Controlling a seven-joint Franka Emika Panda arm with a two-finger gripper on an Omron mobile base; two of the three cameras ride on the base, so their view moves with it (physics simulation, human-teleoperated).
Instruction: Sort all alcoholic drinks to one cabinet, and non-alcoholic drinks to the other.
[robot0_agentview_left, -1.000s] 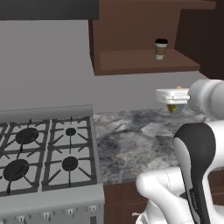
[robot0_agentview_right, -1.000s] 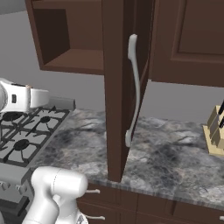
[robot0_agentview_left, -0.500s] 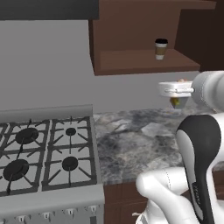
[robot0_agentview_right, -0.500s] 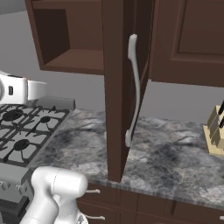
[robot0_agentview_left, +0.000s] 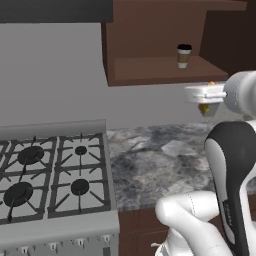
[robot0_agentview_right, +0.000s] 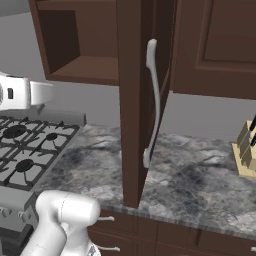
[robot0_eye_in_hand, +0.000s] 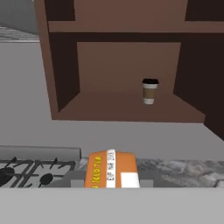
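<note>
My gripper (robot0_agentview_left: 204, 98) is shut on a small yellow-orange carton (robot0_agentview_left: 203, 108), held in the air just below the front edge of the open brown wall cabinet (robot0_agentview_left: 150, 67). In the hand view the orange carton (robot0_eye_in_hand: 111, 168) sits between my fingers, with the open cabinet (robot0_eye_in_hand: 109, 111) ahead and above it. A tan coffee cup (robot0_agentview_left: 184, 55) with a dark lid stands upright on the cabinet's floor, right of centre; the coffee cup (robot0_eye_in_hand: 149, 91) stands apart from the carton. A tall panelled door (robot0_agentview_right: 131, 100) with a curved silver handle (robot0_agentview_right: 152, 100) hangs open. The alcoholic drinks are out of view.
A gas stove (robot0_agentview_left: 47, 175) lies to the left under a grey range hood (robot0_agentview_left: 55, 10). Granite counter (robot0_agentview_left: 155, 160) runs below the carton. A knife block (robot0_agentview_right: 245, 155) stands at the counter's far right. A closed cabinet door (robot0_agentview_right: 220, 45) is beside the open one.
My gripper has risen with the carton and drifted a little right, closer to the cabinet's bottom edge. The coffee cup has not moved.
</note>
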